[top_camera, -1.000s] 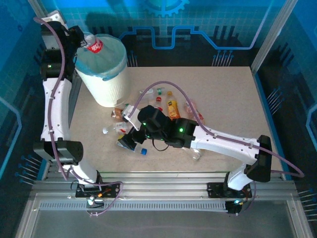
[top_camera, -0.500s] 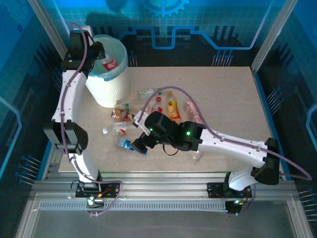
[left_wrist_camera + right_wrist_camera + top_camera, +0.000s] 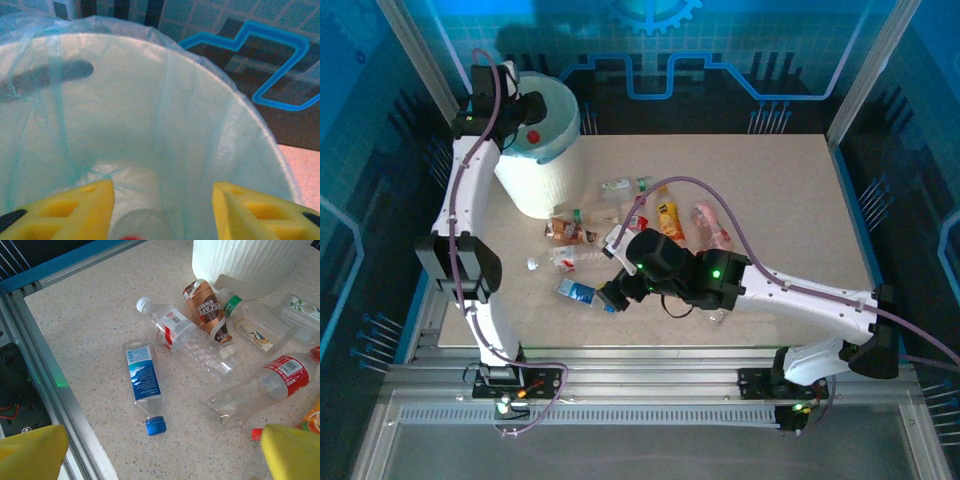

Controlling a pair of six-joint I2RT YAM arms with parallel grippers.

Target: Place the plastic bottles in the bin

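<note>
Our left gripper (image 3: 161,189) hung over the bin (image 3: 200,125), jaws apart, a red-capped bottle (image 3: 135,222) just below them inside. Our right gripper (image 3: 164,436), spread wide, hovered above the blue-labelled bottle (image 3: 144,377) on the table (image 3: 85,315).

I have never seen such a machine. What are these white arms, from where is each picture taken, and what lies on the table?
These are two robot arms bolted to a table, each ending in a two-finger gripper. One picture looks down from above; the other two come from cameras on the wrists, so the yellow pads there are the robot's own fingers. The left gripper is open over the white bin, with a red-capped bottle inside it. The right gripper is open and empty above the plastic bottles lying on the table, near a blue-labelled bottle.
</note>
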